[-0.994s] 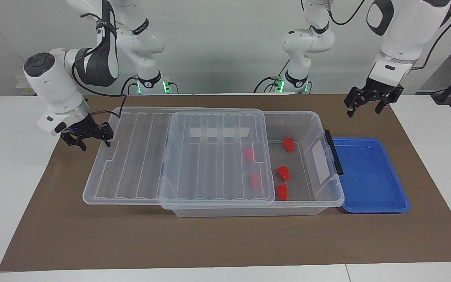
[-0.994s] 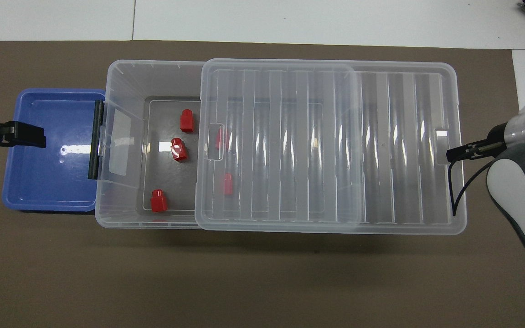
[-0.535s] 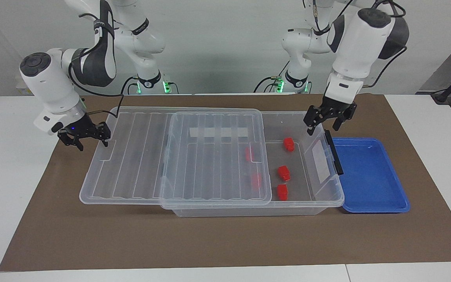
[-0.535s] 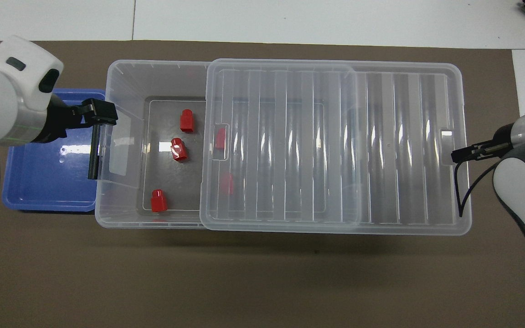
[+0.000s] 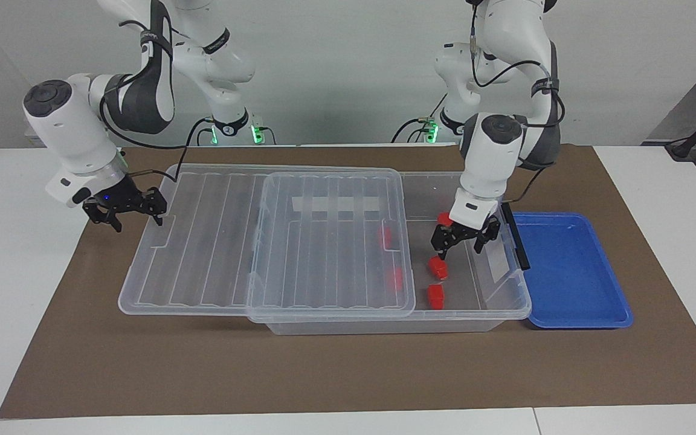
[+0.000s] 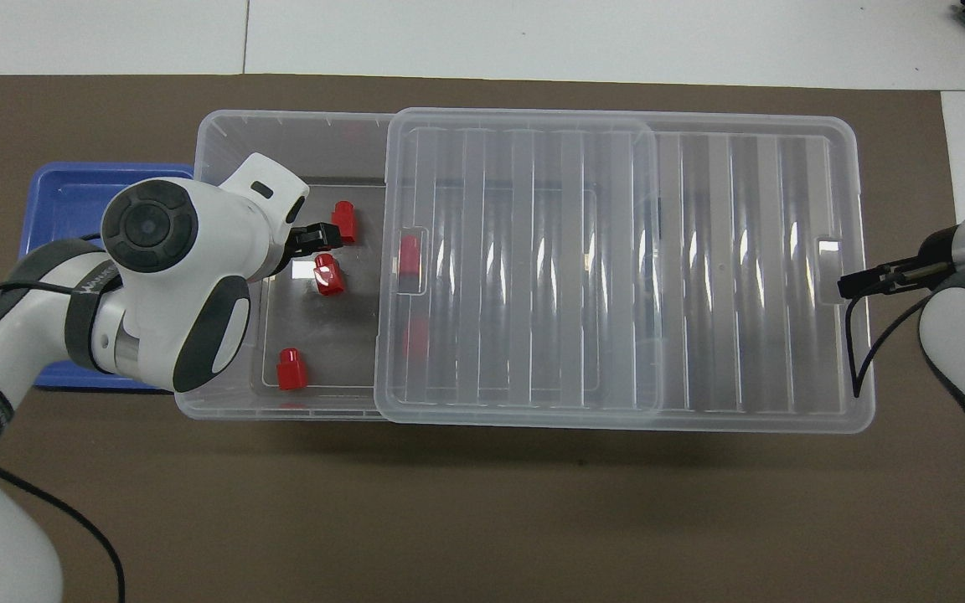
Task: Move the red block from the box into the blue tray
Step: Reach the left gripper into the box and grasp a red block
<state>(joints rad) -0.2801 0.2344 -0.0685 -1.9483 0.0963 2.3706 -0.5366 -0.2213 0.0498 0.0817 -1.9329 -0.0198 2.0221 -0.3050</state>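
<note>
1. Facing view, progress: blue tray (image 5: pixel 571 272) has nothing in it and no block is lifted yet, so the pick, carry and drop are all left. The lid (image 5: pixel 263 241) sits slid toward my right arm's end, leaving the box (image 5: pixel 505 302) open at the tray end. Three red blocks lie uncovered on the box floor, two more show through the lid.
2. Facing view, pose: my left gripper (image 5: pixel 460 244) is down inside the open part of the box, pointing down, fingers apart, holding nothing. It is over the floor between the red block (image 5: pixel 438 267) in the middle and the one nearest the robots; I judge the middle one is my target, though contact is hard to read.
3. Facing view, right: my right gripper (image 5: pixel 127 211) is at the lid's end edge, fingers apart; whether it touches the lid I cannot tell.
4. Overhead view: my left gripper (image 6: pixel 315 239) tips show just beside the red block (image 6: pixel 328 274); my forearm hides part of the blue tray (image 6: pixel 64 188).
5. Overhead view: my right gripper (image 6: pixel 864 280) is at the lid (image 6: pixel 616 268) notch.
</note>
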